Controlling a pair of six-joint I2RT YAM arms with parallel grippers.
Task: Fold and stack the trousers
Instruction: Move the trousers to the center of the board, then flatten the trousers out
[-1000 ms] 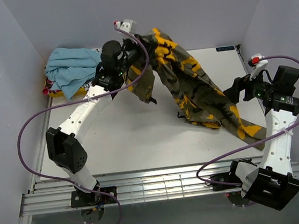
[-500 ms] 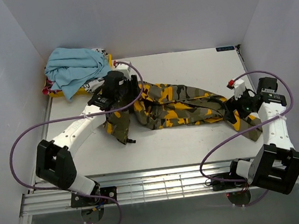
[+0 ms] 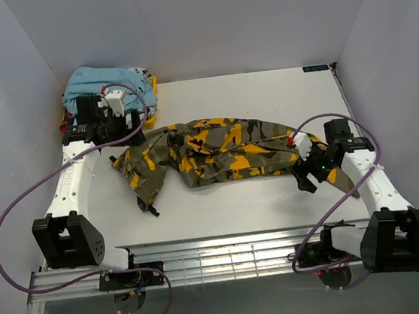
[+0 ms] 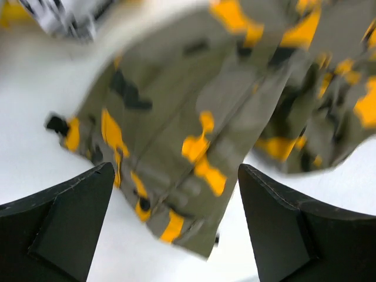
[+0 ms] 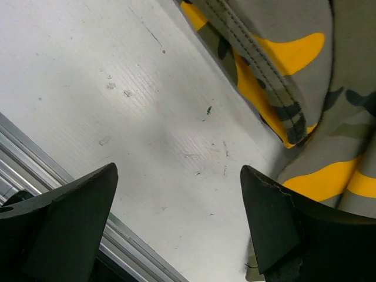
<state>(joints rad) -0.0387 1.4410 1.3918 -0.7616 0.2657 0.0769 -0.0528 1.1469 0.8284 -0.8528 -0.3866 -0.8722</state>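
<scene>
Trousers (image 3: 216, 152) no longer held aloft; released, now lying lengthways on table (image 3: 263, 98). Left gripper (image 4: 175, 170) open, empty, one end beneath its jaws. Right gripper (image 5: 179, 170) open, empty, other end just beyond. Likely ready for first fold.

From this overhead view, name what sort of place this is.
Likely a robot test cell: plain grey walls box in a white tabletop, and camouflage-print fabric trousers lie between two white arms.

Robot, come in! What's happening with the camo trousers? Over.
Left gripper, right gripper: jaws open, empty. Trousers lying stretched out, unfolded. Light blue garment heaped back-left.
</scene>
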